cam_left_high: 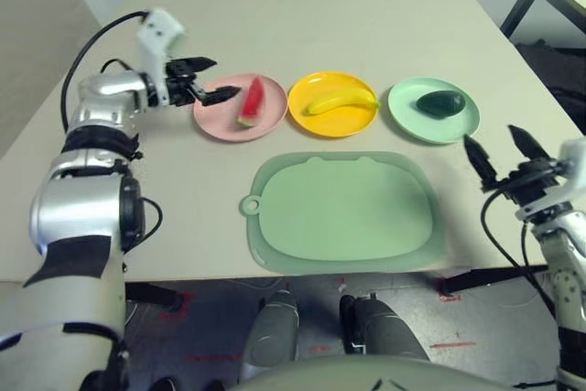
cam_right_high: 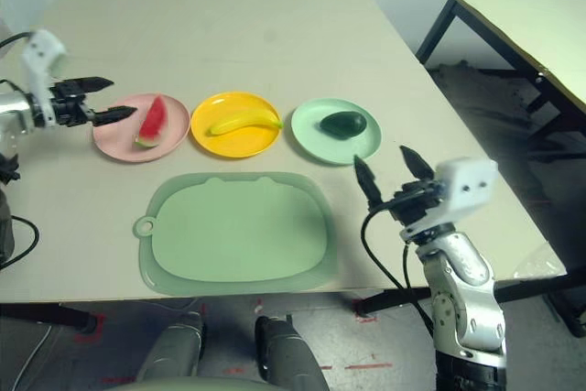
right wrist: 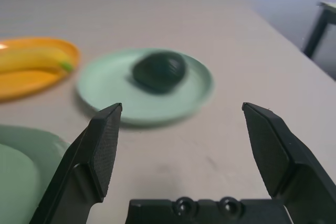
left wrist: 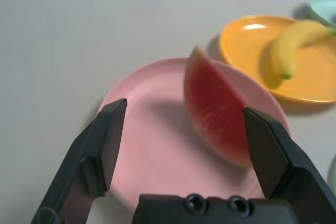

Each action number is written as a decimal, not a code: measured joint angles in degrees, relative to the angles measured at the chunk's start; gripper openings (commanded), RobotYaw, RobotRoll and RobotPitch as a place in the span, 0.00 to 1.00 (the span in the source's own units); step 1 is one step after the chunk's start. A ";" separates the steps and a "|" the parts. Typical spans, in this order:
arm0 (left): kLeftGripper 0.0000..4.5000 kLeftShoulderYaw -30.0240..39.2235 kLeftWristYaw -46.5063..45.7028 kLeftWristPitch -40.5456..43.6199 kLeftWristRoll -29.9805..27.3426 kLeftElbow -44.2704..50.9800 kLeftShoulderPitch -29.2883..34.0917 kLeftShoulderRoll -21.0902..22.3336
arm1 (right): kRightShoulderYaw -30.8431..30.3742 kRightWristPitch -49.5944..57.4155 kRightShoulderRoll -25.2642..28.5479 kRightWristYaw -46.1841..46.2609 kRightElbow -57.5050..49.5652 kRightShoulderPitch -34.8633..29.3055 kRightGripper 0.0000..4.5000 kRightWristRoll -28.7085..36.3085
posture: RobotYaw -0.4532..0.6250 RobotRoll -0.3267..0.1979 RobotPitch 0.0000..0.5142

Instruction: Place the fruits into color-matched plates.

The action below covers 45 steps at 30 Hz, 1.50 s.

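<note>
The red watermelon wedge lies on the pink plate at the left of the row. The yellow banana rests on the yellow plate in the middle. On the mint green plate at the right sits the dark green avocado. My left gripper hovers open over the pink plate's left rim, just left of the wedge, with nothing between its fingers. My right gripper stands open near the table's right front edge, below and right of the green plate, with nothing in it.
A large green cutting mat lies at the front middle of the table, below the plates. A second table and its dark legs stand off to the right. The far half of the tabletop is bare.
</note>
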State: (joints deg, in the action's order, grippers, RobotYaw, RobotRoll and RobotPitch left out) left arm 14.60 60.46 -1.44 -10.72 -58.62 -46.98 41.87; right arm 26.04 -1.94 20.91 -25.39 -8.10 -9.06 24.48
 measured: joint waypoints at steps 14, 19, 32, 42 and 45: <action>1.00 5.78 -11.15 3.33 -9.17 22.29 26.28 -8.78 | 2.86 -22.17 -4.65 -9.87 9.27 -6.59 1.00 3.13 | 0.59 0.62 0.27; 1.00 7.99 -9.76 -2.40 -12.37 20.57 28.54 -11.97 | 2.63 -23.00 -4.99 -10.23 9.26 -7.04 1.00 3.79 | 0.59 0.62 0.28; 1.00 10.10 -11.83 -7.05 -13.61 19.93 31.14 -10.34 | 3.93 -22.38 -4.12 -13.82 5.56 -12.42 1.00 10.82 | 0.66 0.62 0.27; 1.00 11.20 -10.80 -10.94 -13.63 13.81 29.79 -8.55 | 8.45 -22.33 1.52 -21.41 16.94 -9.00 1.00 13.32 | 0.69 0.62 0.25; 1.00 11.32 -11.22 -10.94 -13.66 14.67 30.49 -8.47 | 8.35 -22.38 0.41 -22.12 17.49 -7.75 1.00 13.31 | 0.72 0.62 0.28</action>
State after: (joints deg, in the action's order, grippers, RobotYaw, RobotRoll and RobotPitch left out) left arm 25.92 49.23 -12.38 -24.38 -43.95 -16.49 33.40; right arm 34.39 -24.32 21.32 -47.51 9.40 -16.81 37.79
